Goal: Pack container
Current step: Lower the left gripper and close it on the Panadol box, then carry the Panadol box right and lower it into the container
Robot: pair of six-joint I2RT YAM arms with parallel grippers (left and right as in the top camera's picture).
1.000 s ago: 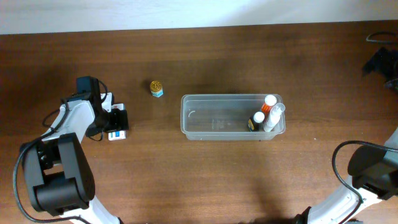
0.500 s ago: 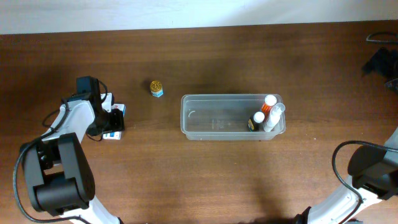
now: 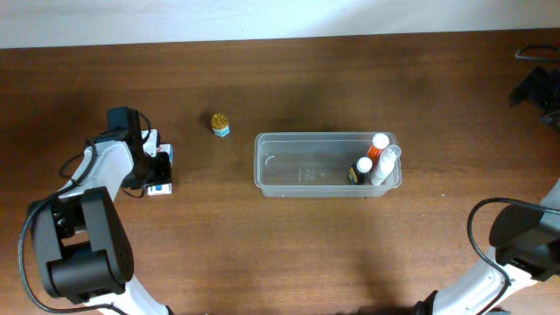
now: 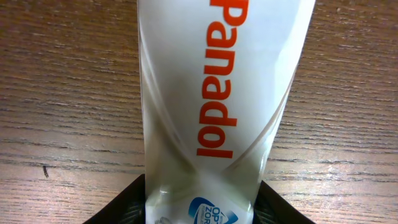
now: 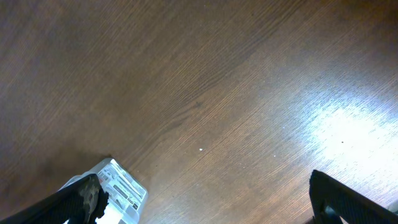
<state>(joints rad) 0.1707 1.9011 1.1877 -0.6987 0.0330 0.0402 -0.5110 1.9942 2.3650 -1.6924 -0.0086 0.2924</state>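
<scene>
The brown wooden table (image 3: 306, 245) carries a clear plastic container (image 3: 315, 136) right of centre, a small gold-capped bottle (image 3: 220, 124) to its left, and a Panadol box (image 4: 217, 93) nearer the left edge.

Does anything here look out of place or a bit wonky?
Nothing spilled or broken. The three bottles huddle, leaning, at the right end of the container. A gold-lidded jar and the Panadol box in the left tool sit outside it.

Soft even light, bright glare on table (image 5: 348, 124)
</scene>
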